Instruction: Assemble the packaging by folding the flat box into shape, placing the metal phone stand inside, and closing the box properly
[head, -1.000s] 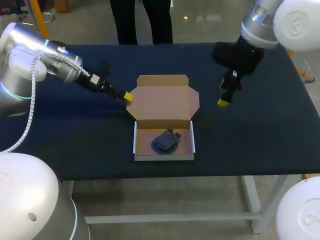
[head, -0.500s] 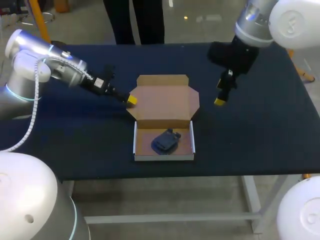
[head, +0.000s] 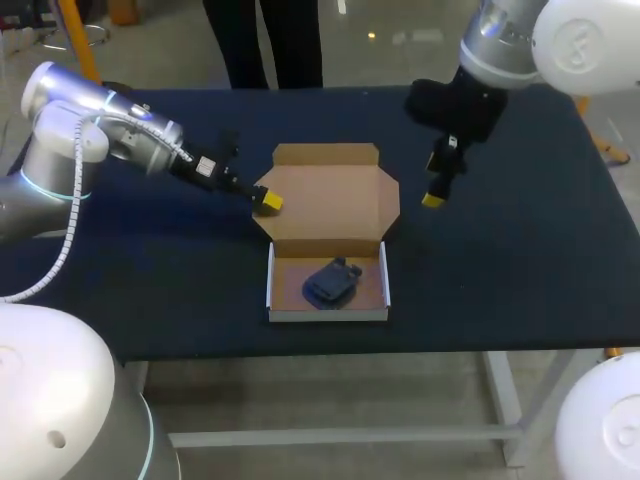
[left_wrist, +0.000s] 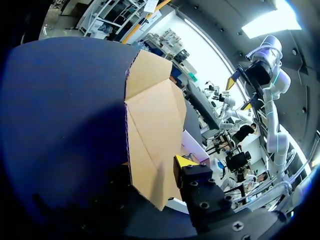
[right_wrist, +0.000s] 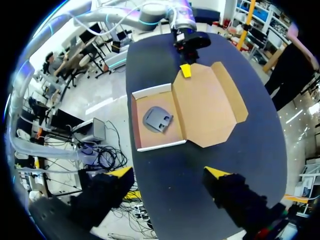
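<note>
The box (head: 327, 314) lies open near the front middle of the table (head: 520, 260). Its shallow tray, white on the outside and brown within, holds the dark metal phone stand (head: 331, 281), which lies flat near the tray's centre. The brown lid (head: 335, 200) is hinged at the tray's far wall and spreads away from it, open, with angled flaps at both sides and a narrow flap along its far edge.

The left tool (head: 266, 200), its arm entering from the left, sits at the lid's left edge, its yellow tip overlapping the cardboard in the head view. In the left wrist view one yellow tip shows just beside the lid's edge; this tool is part open.

The right tool (right_wrist: 167, 175) hangs to the right of the lid, apart from it, pointing down. In the right wrist view it stands wide, with nothing held; the box lies ahead of it.
</note>
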